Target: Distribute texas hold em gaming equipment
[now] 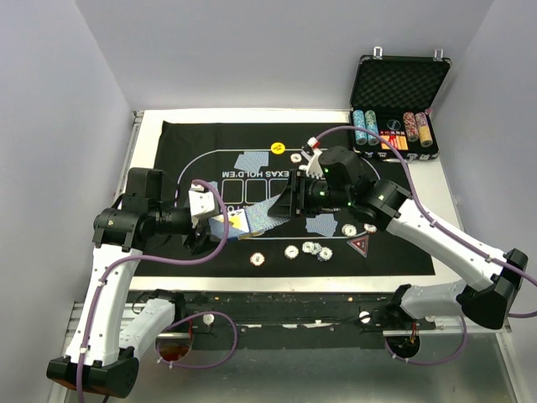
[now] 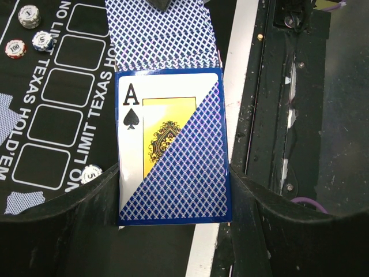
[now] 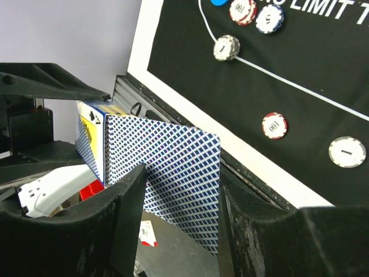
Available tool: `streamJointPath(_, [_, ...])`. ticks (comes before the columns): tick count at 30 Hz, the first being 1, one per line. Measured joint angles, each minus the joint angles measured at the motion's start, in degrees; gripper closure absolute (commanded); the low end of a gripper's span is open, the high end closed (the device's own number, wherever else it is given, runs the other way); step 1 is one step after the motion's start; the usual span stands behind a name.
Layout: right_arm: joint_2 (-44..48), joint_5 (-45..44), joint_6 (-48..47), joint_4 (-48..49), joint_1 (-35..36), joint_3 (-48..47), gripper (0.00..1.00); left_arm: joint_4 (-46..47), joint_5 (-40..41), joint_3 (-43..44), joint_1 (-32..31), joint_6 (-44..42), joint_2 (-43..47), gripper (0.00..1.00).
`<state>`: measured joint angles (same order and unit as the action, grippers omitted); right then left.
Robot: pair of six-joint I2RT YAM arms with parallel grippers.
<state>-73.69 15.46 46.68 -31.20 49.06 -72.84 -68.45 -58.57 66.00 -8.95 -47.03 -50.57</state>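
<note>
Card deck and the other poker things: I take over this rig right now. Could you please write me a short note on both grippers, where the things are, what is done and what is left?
Left gripper: shut on the card deck, held up off the mat.
Right gripper: fingers on either side of several blue-backed cards at the deck; firm grip unclear.
Done: some cards, chips, yellow button and red triangular marker lie on the mat.
Left: deal out the rest of the deck; chip stacks sit in the case.
</note>
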Motion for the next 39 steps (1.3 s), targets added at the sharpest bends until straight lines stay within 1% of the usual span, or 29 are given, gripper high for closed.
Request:
streamJointPath(8, [-0.02,-1.33,-1.25,-2.75,0.00,-2.60,0.47,0.20,-0.07,0.00,0.00,0.04,0.15,0.80])
streamJointPath(15, [-1.51,-0.72,-1.27,-2.78,0.04,-5.81,0.51,0.68,-0.13,0.00,0.00,0.37,0.15,0.81])
streamJointPath(23, [-2.82,-1.49,-1.22,-3.50,2.69,-6.84,0.51,1.18,-0.11,0.00,0.00,0.44,0.15,0.81])
streamJointPath(33, [-2.89,-5.62,-1.49,-6.32,3.87,-8.00,0.52,1.51,-0.11,0.00,0.00,1.07,0.15,0.81])
streamJointPath(36, [-2.89,-7.10,-1.75,-7.32,3.87,-8.00,0.55,1.53,-0.11,0.00,0.00,1.16,0.15,0.80])
streamJointPath(38, [-2.78,-7.76,-1.77,-7.78,3.87,-8.00,0.60,1.51,-0.11,0.00,0.00,1.22,0.15,0.81])
streamJointPath(39, [-2.67,-8.00,-1.75,-7.91,3.87,-7.98,0.64,1.51,-0.11,0.00,0.00,1.22,0.15,0.81])
